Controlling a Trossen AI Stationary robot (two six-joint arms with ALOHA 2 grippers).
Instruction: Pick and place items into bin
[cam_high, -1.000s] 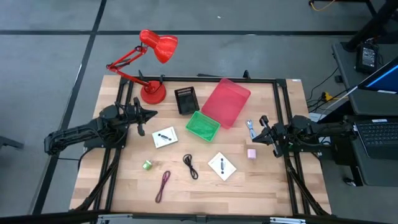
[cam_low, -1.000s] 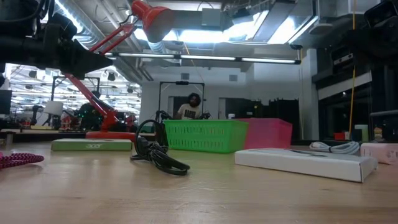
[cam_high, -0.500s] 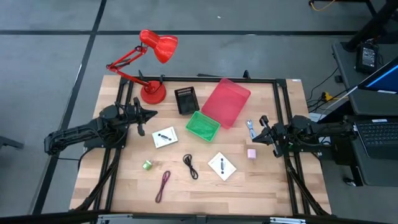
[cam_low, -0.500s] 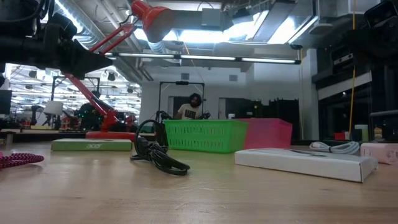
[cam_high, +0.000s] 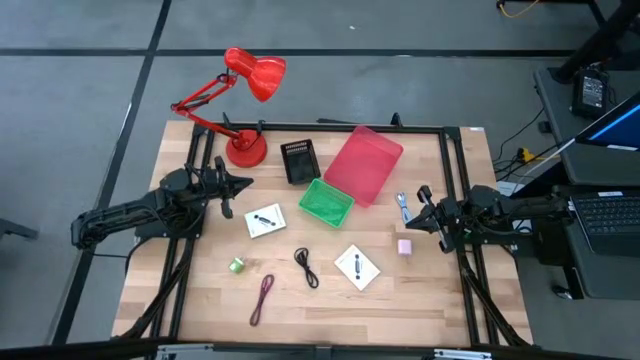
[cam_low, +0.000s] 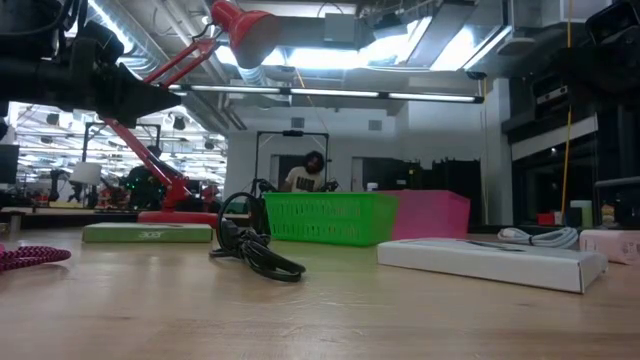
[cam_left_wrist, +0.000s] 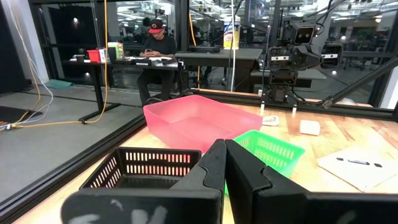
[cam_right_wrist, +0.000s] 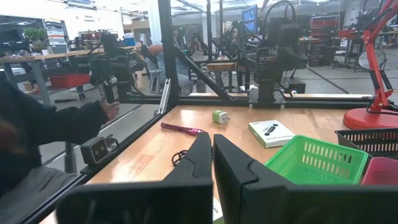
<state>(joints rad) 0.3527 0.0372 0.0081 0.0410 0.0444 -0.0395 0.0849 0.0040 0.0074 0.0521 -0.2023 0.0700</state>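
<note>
Everything is lying loose on the wooden surface (cam_high: 200, 300), placed here relative to the green bin (cam_high: 326, 202), a small mesh basket sitting empty near the middle. One white square box (cam_high: 265, 221) with black marks is lying flat just left of the bin; the other white box (cam_high: 357, 267) is lying flat below it, turned like a diamond. Between the boxes a black cable (cam_high: 306, 267) is resting in a loose coil. Left of that, a maroon cable (cam_high: 263, 298) is stretching out folded, and a green charger block (cam_high: 238, 265) is sitting beyond it. Right of the bin, a small blue-silver piece (cam_high: 402, 207) is lying, with a pink cube (cam_high: 405, 246) sitting below that piece.
</note>
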